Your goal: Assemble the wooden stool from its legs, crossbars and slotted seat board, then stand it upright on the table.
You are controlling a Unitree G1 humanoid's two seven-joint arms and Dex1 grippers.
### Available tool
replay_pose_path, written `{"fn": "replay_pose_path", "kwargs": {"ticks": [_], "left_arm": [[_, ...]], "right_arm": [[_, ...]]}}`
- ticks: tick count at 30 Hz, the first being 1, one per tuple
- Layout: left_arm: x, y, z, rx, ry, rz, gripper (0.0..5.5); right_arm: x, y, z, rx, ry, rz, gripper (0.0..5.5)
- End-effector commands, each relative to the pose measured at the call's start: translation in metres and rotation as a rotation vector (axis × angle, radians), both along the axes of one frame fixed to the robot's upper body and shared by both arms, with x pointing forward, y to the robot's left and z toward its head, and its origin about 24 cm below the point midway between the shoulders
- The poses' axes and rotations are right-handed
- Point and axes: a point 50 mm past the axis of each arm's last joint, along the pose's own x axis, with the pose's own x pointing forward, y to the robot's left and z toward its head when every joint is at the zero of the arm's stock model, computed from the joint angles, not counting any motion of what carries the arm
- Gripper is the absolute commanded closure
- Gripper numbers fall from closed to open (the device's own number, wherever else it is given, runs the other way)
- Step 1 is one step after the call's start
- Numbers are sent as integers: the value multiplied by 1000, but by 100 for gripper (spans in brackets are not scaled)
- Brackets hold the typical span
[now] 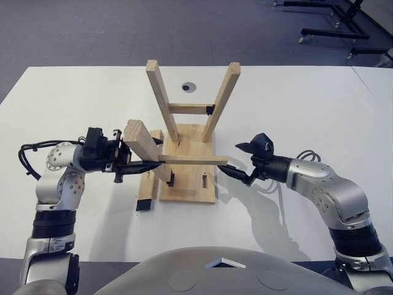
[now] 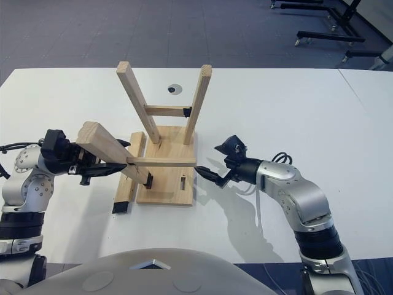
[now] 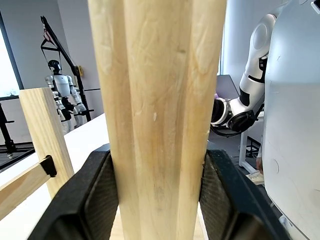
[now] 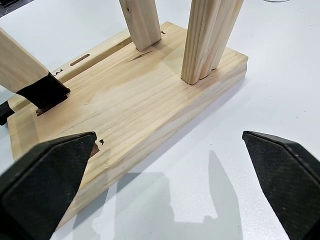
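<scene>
Left gripper (image 1: 126, 163) jaws clamped on a tilted leg (image 1: 144, 144); its crossbar (image 1: 193, 159) runs out toward the right gripper (image 1: 233, 157), whose jaws are spread wide with the bar's free end close by. Seat board (image 4: 125, 100) lies flat on the table (image 1: 307, 98), its near corner ahead of the right jaws; two upright legs (image 1: 164, 104) stand in the far slots; bare tabletop outboard of the right jaws; loose leg (image 1: 147, 190) lies along the board edge below the left jaws.

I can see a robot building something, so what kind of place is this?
Probably a robot lab or test room: another humanoid robot stands in the background, black wheeled frames sit on the grey floor, and the work table is plain white.
</scene>
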Motion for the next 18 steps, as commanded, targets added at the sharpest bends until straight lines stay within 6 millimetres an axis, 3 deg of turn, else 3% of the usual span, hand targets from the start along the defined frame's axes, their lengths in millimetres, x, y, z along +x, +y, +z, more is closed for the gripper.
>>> {"fn": "replay_pose_path", "kwargs": {"ticks": [1, 8, 18], "left_arm": [[-2, -1, -3, 19, 8, 3, 346], [-3, 1, -3, 29, 3, 14, 346], [-20, -3, -8, 17, 25, 22, 346]], "right_arm": [[7, -2, 6, -7, -35, -6, 10], [9, -4, 6, -8, -40, -18, 10], [11, -8, 7, -7, -53, -39, 10]]}}
